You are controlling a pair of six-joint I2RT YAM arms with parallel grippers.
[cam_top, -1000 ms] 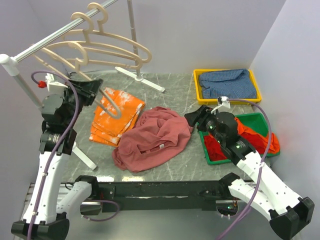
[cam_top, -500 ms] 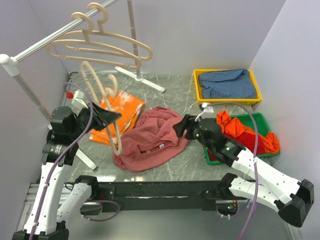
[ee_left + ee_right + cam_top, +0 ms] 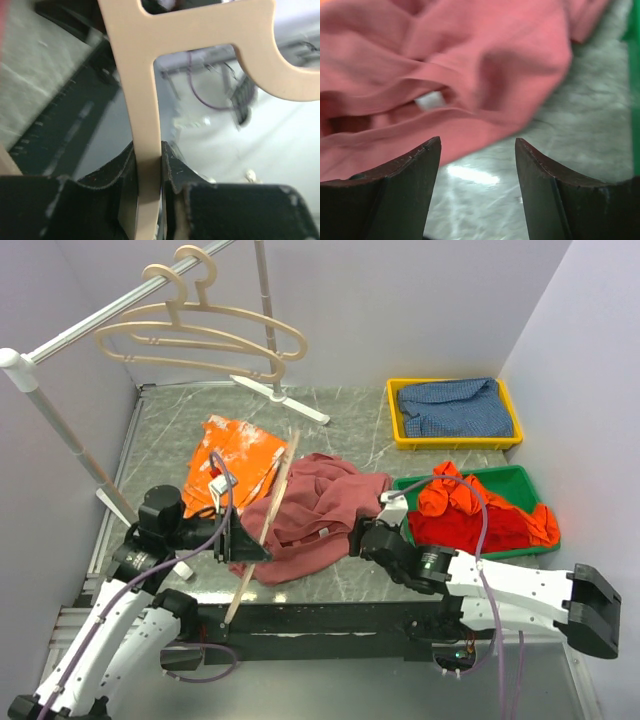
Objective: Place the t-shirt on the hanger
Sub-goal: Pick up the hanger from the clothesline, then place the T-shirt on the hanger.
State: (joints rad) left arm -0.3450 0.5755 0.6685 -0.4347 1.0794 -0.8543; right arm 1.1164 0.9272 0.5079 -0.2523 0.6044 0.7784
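1. Two end effectors, two separate jobs. Left end effector (image 3: 240, 540) clenched on the pale beige plastic clothes hanger (image 3: 268, 525), pinching one thin straight bar (image 3: 142, 100) between both pads in the left wrist view. Held off the grey marbled surface (image 3: 350, 435), tilted steeply and seen almost edge-on from above, leaning across the left edge of the shirt. Probably kept that way for feeding one shoulder into the cloth.
2. Soft dusty-rose t-shirt (image 3: 320, 505) lying crumpled mid-surface, between the orange cloth with white marks (image 3: 240, 455) and the green plastic tray (image 3: 520, 475). Small white neck tag (image 3: 326, 532) turned upward toward the near side, marking the collar and so the likely way in for the hanger.
3. Right end effector (image 3: 362, 538) released, fingers spread wide and touching nothing in the right wrist view (image 3: 476, 142). Set low at the shirt's near-right edge, pointed at the tag (image 3: 431, 100) and the collar fold. Judged as lining up for a pinch there, to lift and open the neck.
4. Judged early in the task, with nothing threaded yet. Limp fabric likely to gather in two layers under a pinch, shutting the opening; thin bar liable to swivel in so narrow a grip.
5. Left alone: two matching hangers (image 3: 200, 335) on the metal rail (image 3: 90, 325) at back left; bright red-orange garment (image 3: 480, 510) in the green tray.
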